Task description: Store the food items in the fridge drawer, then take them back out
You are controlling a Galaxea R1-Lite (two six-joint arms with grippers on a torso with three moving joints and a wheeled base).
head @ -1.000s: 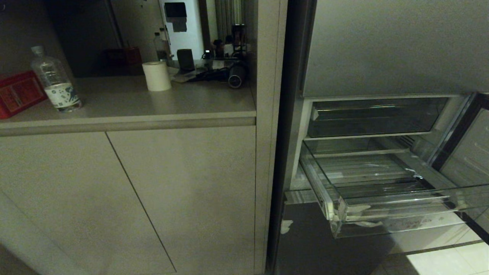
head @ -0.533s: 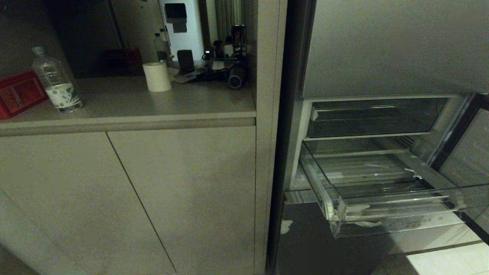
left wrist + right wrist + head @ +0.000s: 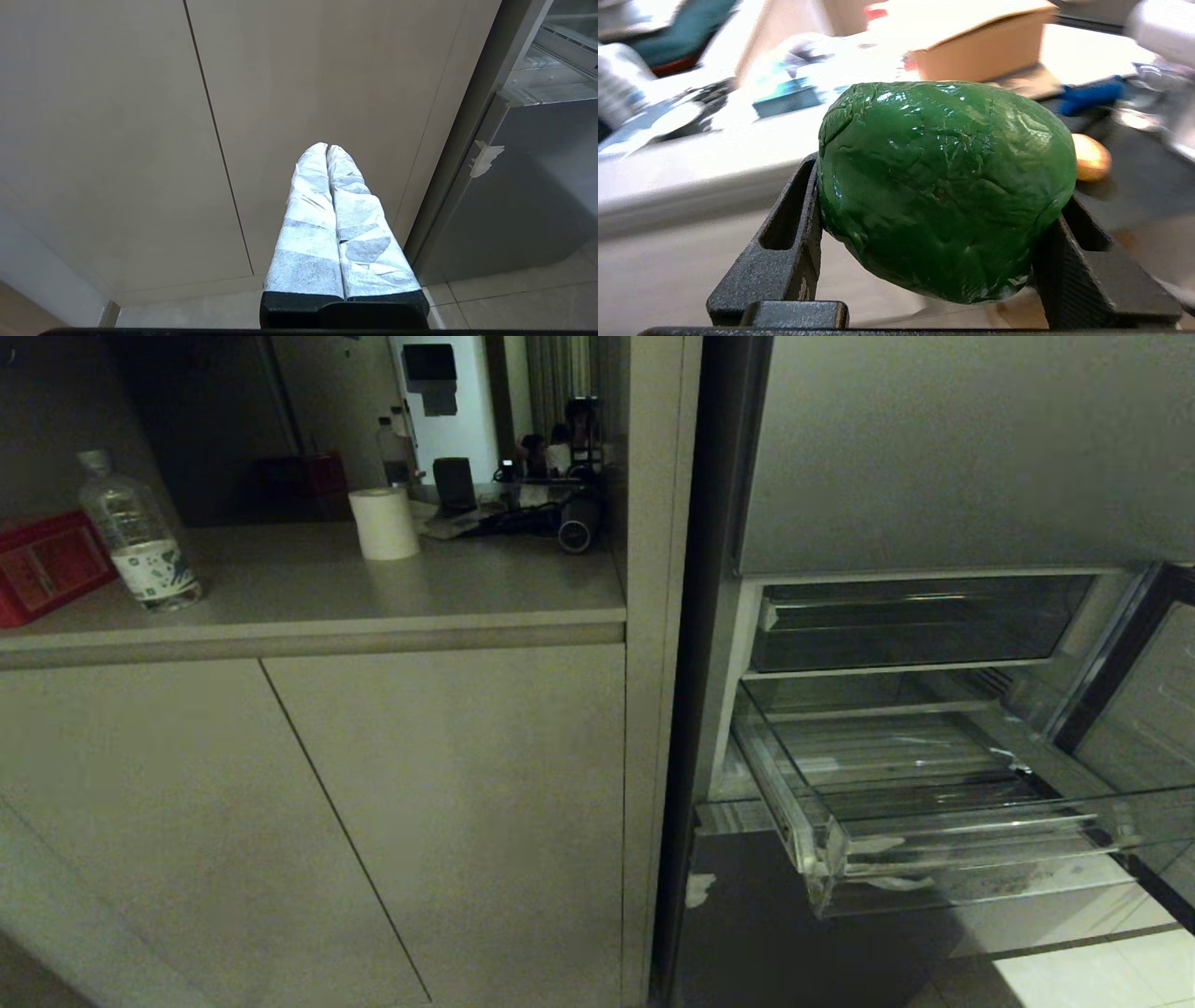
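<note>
Right fingers grasping green food piece between them | left fingers clenched, empty | risk: glossy rounded skin slipping out before drawer.

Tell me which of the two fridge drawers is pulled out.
The clear lower fridge drawer, with the ribbed floor and white tape scraps on its front lip. The darker smoky drawer above it stays pushed in.

We see the head view dim and murky, with a bright floor patch at five o'clock. Both wrist views look brighter; the right one's background smears with blur, and glare speckles the glossy green food item.
</note>
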